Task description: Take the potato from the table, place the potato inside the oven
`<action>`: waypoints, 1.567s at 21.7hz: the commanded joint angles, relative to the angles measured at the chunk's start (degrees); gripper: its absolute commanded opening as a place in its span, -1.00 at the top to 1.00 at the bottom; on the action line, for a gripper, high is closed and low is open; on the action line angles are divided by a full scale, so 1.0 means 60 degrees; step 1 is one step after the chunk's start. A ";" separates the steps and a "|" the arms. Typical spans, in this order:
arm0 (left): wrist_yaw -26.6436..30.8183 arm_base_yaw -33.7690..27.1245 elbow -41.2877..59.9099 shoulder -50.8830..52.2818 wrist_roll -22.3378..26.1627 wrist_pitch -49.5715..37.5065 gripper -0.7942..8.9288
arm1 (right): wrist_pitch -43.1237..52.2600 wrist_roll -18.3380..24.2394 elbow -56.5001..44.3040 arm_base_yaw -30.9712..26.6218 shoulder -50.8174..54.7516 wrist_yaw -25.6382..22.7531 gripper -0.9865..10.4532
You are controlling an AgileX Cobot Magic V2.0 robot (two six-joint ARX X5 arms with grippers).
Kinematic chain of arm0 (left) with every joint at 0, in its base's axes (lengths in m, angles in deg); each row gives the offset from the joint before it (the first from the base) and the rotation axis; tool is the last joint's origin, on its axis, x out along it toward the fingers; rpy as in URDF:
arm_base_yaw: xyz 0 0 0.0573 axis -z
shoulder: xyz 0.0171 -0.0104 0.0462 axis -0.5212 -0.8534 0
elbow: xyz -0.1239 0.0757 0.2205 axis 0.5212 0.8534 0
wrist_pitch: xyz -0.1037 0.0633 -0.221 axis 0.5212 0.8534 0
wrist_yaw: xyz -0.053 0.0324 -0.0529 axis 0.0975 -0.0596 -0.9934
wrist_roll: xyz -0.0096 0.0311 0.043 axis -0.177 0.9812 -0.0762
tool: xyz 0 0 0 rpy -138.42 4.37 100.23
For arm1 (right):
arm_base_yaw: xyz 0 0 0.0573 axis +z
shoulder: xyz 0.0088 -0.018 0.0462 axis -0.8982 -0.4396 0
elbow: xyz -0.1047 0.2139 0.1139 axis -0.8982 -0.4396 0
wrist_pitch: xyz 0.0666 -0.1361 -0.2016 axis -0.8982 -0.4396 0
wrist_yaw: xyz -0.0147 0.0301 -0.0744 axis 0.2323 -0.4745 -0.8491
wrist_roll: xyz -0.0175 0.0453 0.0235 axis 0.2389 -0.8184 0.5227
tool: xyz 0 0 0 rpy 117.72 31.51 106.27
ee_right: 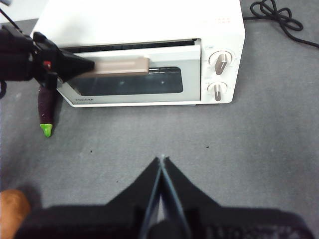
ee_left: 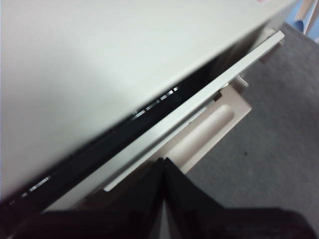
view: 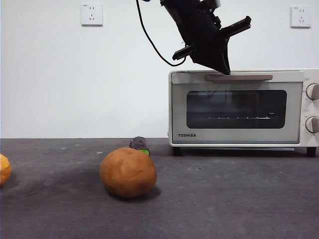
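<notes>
Potato (view: 127,172): roundish, matte orange-brown, resting on bench (view: 224,199). Left pincer (view: 224,68) jaws together, tip at oven (view: 239,107) handle (view: 239,77). Right pincer (ee_right: 162,160) jaws together, holding nothing, above bench.

A lab mock-up: bare white wall (view: 75,79), 2 sockets (view: 92,14), grey table (view: 224,199).

gripper: the left gripper (ee_left: 164,167), two black jaws pressed together into one pointy tip, nothing between them
tip position: right by the beige bar handle (ee_left: 212,127), looks like touching it or nearly so, hard to call
oven: cream-white boxy metal oven (ee_left: 89,59) fills most of the shot, pretty blurry up close
door: cream door top edge (ee_left: 199,102) with a thin dark gap between it and the oven body
table: dark grey speckled table (ee_left: 269,149) off past the handle
</notes>
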 commanded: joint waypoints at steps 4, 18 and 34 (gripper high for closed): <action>0.0109 0.0120 0.0277 -0.0426 0.0091 0.0980 0.85 | -0.0331 -0.0069 0.0678 -0.0007 0.0131 0.0004 0.83; 0.0688 0.0659 0.0280 -0.0444 -0.0229 0.1861 0.85 | -0.1810 0.0215 0.3544 0.0007 0.0135 -0.1741 0.83; 0.0783 0.1024 0.0984 -0.0448 -0.0492 0.1843 0.85 | -0.2069 0.0215 0.3668 0.0015 0.0138 -0.2033 0.83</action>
